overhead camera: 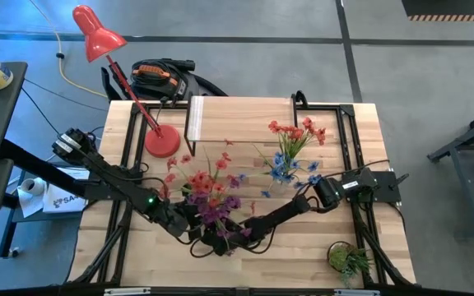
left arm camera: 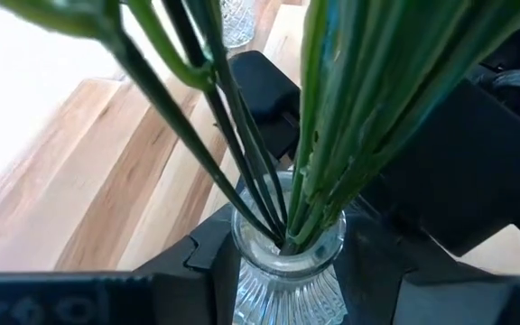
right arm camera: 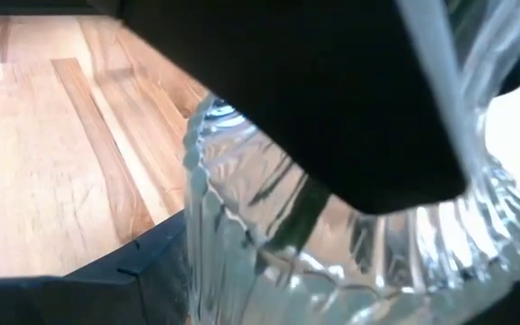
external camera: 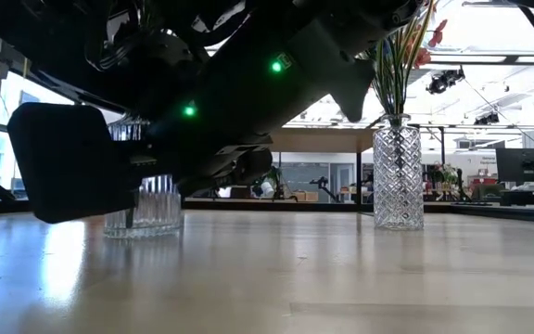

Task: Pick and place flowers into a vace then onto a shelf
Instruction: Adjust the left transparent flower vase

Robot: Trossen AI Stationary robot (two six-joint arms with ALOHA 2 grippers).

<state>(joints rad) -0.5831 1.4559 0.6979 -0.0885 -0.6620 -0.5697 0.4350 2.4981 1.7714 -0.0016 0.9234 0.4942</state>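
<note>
- High view: My left end effector (overhead camera: pixel 197 228) and right end effector (overhead camera: pixel 242 233) meet at the front middle of the desk (overhead camera: pixel 303 265), one on either side of the front vase. The flowers (overhead camera: pixel 208 193) stand in that vase, their red, orange and purple blossoms fanning out above both arms. The shelf (overhead camera: pixel 241 119) lies at the back edge, well apart. Between the two stands a second bouquet (overhead camera: pixel 290 148) of red and blue blossoms. A red lamp (overhead camera: pixel 161 141) occupies the back left and a small green plant (overhead camera: pixel 350 259) the front right corner. The front left of the desk is bare wood.
- Low view: The front vase (external camera: pixel 145 209) rests on the desk beneath my dark arms. The second vase (external camera: pixel 398 176) stands apart to one side, with open desktop between them.
- Left wrist view: Thin green stems (left arm camera: pixel 323 117) bunch together and enter the ribbed glass neck of the front vase. My left end effector is partly closed around the neck.
- Right wrist view: Cut glass fills the frame, and my right end effector grasps the vase body.
</note>
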